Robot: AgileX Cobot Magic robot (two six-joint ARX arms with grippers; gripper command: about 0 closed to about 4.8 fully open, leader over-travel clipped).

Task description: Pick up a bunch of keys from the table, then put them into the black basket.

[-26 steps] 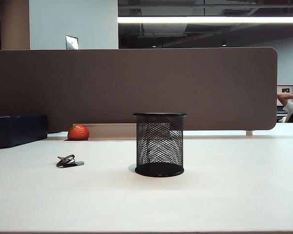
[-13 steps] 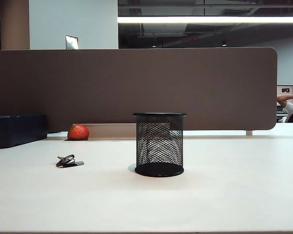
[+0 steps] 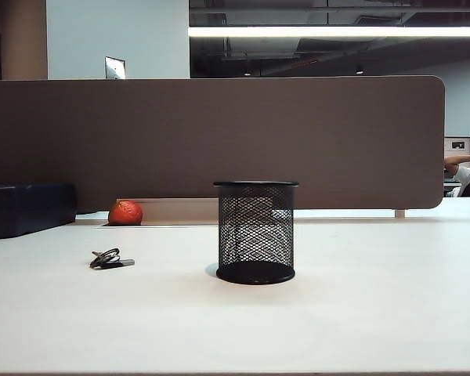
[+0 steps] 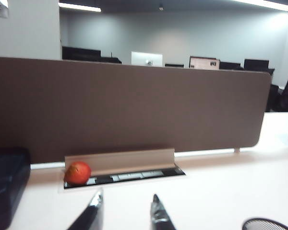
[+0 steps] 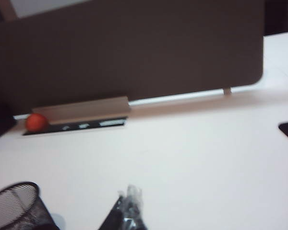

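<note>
Nothing moved on table (image 3: pixel 376 313), left gripper (image 4: pixel 125 211) apart, right gripper (image 5: pixel 127 208) together.

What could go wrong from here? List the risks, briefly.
1. The keys are a small, flat cluster on the table; the left hand, jaws apart, might pinch only one ring and drop them.
2. The basket is light, narrow mesh; a nudge while dropping could tip it.
3. The right hand, shut, could bump the basket's rim.
</note>
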